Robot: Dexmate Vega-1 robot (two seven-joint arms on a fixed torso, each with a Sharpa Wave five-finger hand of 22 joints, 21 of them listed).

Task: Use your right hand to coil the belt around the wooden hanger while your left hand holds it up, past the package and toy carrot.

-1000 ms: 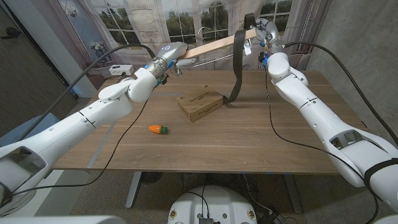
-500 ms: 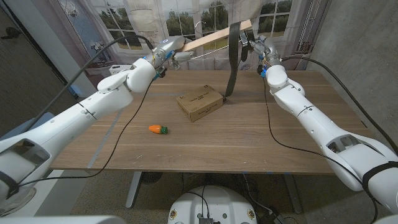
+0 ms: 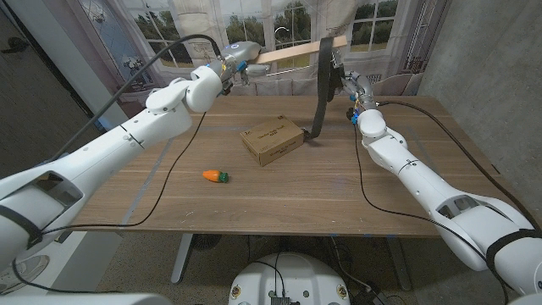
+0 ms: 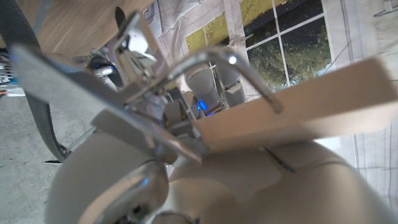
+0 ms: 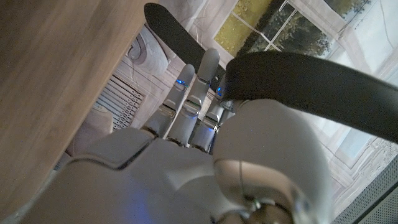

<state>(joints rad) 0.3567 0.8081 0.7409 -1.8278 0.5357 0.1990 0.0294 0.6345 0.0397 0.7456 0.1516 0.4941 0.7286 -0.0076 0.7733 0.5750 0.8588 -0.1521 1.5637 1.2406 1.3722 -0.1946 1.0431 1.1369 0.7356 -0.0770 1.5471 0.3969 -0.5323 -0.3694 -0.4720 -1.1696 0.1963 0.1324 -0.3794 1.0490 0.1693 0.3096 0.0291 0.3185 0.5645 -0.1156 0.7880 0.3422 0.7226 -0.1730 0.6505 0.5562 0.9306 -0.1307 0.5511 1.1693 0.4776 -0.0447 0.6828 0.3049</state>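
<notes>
My left hand [image 3: 235, 61] grips the wooden hanger [image 3: 296, 50] by its left end and holds it high above the table's back edge. In the left wrist view the metal hook [image 4: 231, 63] and the pale wood [image 4: 305, 106] lie just past my left hand [image 4: 205, 186]. The dark belt [image 3: 320, 89] is draped over the hanger near its far end, and its tail reaches the table beside the package [image 3: 273, 141]. My right hand [image 3: 345, 81] is just right of the belt, under the hanger's tip. The belt [image 5: 298, 84] crosses my right hand [image 5: 186, 149] at the thumb, fingers straight. The toy carrot [image 3: 216, 175] lies nearer me, to the left.
The wooden table [image 3: 381, 195] carries the package at mid-back and the carrot in front-left. Black cables [image 3: 172, 166] trail over the table from both arms. Windows and a curtain stand behind the back edge.
My left hand has lifted the hanger higher and more level. My right hand has come down from the hanger's tip to below it, and the belt now hangs straighter.
</notes>
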